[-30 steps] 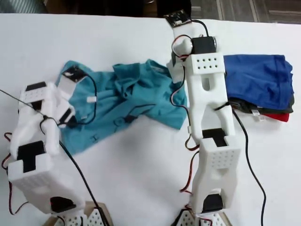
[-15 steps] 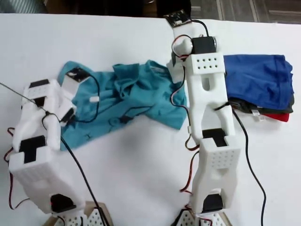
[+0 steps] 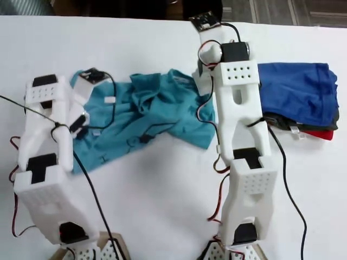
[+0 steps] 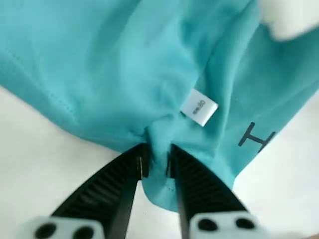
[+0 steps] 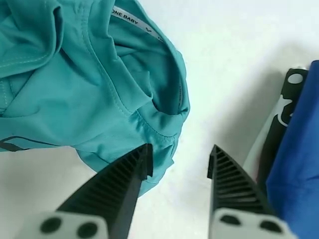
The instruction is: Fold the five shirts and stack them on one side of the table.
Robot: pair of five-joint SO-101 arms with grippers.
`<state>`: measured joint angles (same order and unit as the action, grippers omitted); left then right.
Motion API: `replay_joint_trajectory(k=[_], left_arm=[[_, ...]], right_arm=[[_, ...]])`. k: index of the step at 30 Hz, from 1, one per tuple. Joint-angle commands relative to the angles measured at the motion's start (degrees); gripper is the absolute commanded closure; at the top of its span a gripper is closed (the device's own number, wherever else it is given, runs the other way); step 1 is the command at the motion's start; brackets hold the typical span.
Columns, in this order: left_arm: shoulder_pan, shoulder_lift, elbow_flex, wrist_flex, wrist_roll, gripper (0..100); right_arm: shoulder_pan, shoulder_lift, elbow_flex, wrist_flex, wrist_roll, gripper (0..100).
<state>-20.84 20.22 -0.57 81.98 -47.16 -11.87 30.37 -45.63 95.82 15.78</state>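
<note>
Jaws of the left gripper [image 4: 155, 162] are pinched on a fold at the edge of the crumpled teal shirt [image 3: 152, 108], just beside its small white label [image 4: 199, 108]. The right gripper [image 5: 179, 160], arm stretched across the white worktop [image 3: 162, 189], hangs with jaws apart at the shirt's collar end — near the stack of folded shirts [image 3: 295, 92], blue on top.

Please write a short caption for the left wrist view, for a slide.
Left gripper shut on a pinched fold of the teal shirt, close to its small white label.
</note>
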Motion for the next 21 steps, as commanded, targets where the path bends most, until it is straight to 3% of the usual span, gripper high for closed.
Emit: replay_joint_trajectory(k=[1,11,21], left_arm=[[-0.4,0.0,-2.1,0.3,-0.4,87],[-0.4,0.0,-2.2,-0.8,-0.1,98],[-0.1,-7.3,-7.8,5.9,3.3,97]], right_arm=[[-0.2,-0.3,-1.9,0.7,0.1,81.7],[-0.2,-0.3,-1.9,0.7,0.1,81.7],[-0.2,-0.3,-1.9,0.2,0.1,81.7]])
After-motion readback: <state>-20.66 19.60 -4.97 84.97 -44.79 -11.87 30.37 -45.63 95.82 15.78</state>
